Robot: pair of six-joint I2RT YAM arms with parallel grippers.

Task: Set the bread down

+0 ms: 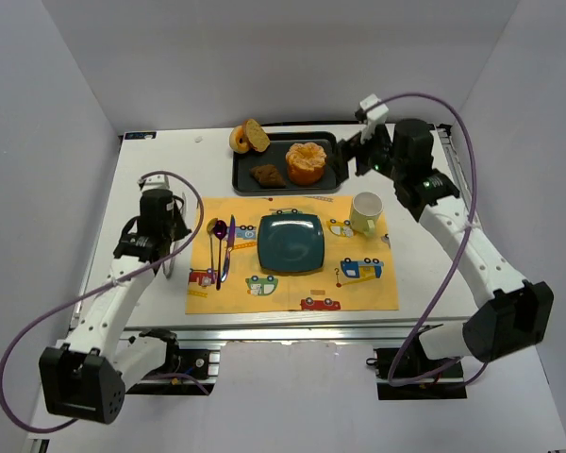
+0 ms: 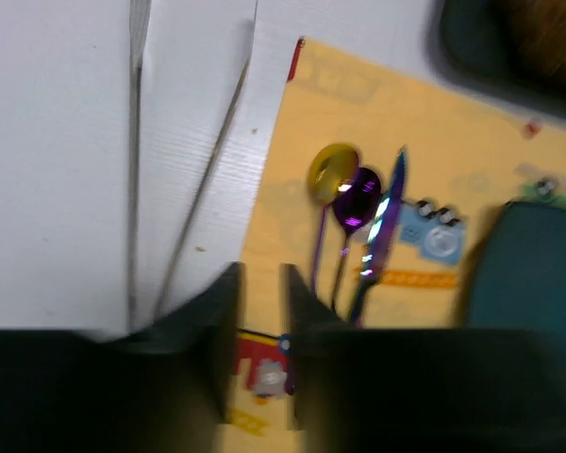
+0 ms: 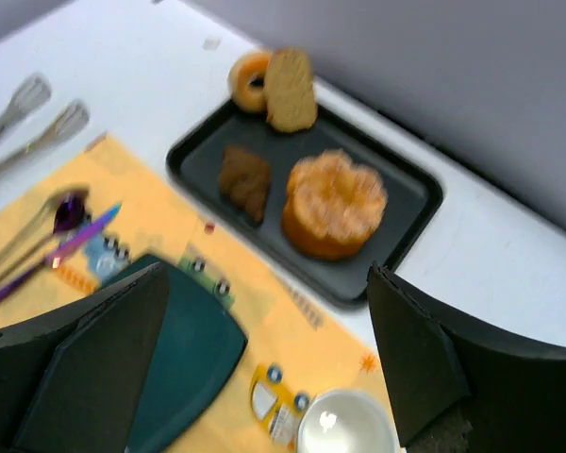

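The bread (image 1: pixel 268 176) is a large round orange-brown loaf lying on the right part of the black tray (image 1: pixel 241 179) at the back of the table. It also shows in the right wrist view (image 3: pixel 244 178). My right gripper (image 1: pixel 351 157) hovers at the tray's right end, above the table. In its wrist view the right gripper (image 3: pixel 266 274) is wide open and empty. My left gripper (image 1: pixel 176 226) is by the placemat's left edge, far from the tray. In its wrist view the left gripper (image 2: pixel 262 283) is nearly closed with a narrow gap and holds nothing.
The tray also holds a small dark brown lumpy piece, with a ring donut and sliced roll (image 1: pixel 248 138) at its back left corner. A teal plate (image 1: pixel 290 242), a mug (image 1: pixel 366 213) and cutlery (image 1: pixel 222 243) lie on the yellow placemat (image 1: pixel 358 293). Metal tongs (image 2: pixel 137 142) lie left of the mat.
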